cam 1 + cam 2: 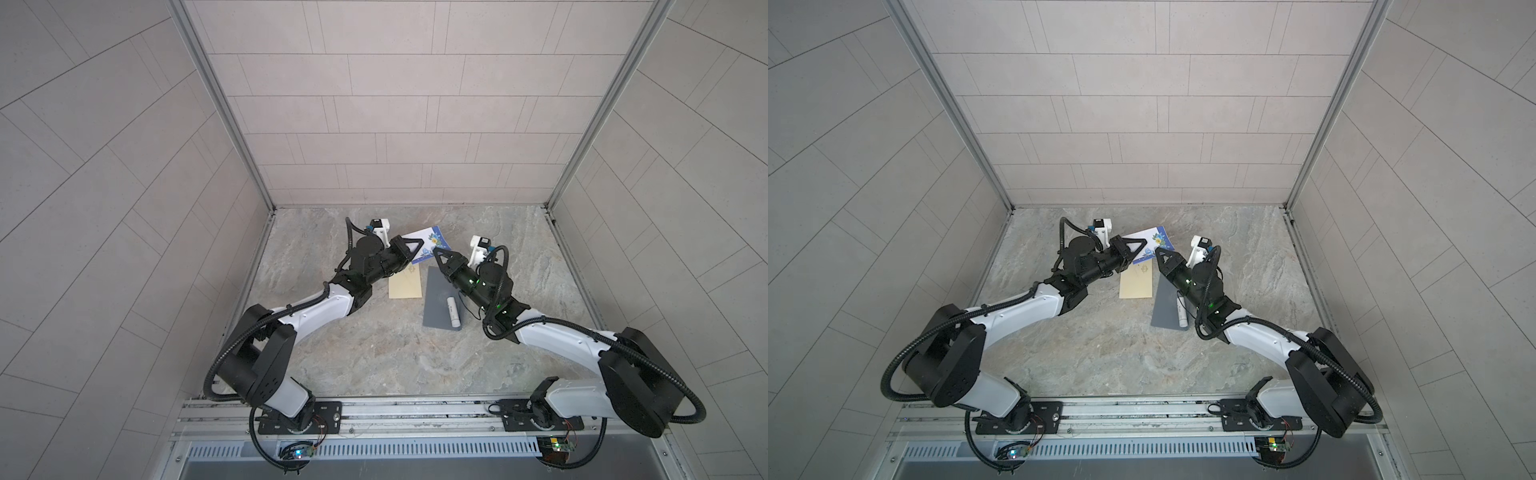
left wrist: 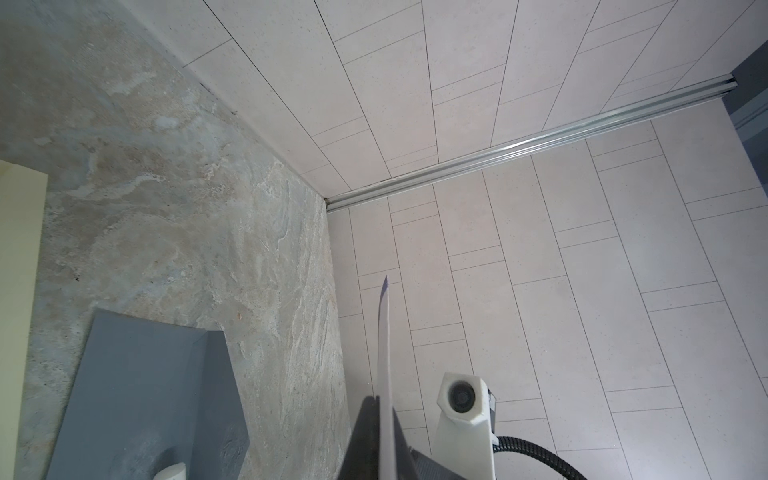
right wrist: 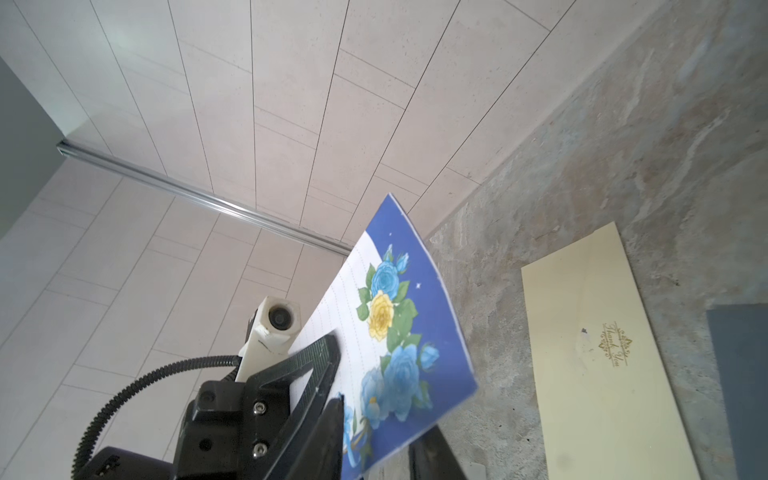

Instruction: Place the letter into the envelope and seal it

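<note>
right end effector point(image 1: 438, 253) stands part open astride the blue, rose-printed letter point(image 3: 399, 332) clamped in left end effector point(image 3: 330, 340).

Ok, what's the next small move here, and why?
Probably close the right fingers on the letter. They straddle its lower edge while the left fingers pinch it in the air, and the envelope lies flat on the table, not yet filled.

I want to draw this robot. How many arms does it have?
2. The left arm reaches in from the left, fingers shut on the flowery letter; the right arm reaches in from the right toward it. None looks hidden.
</note>
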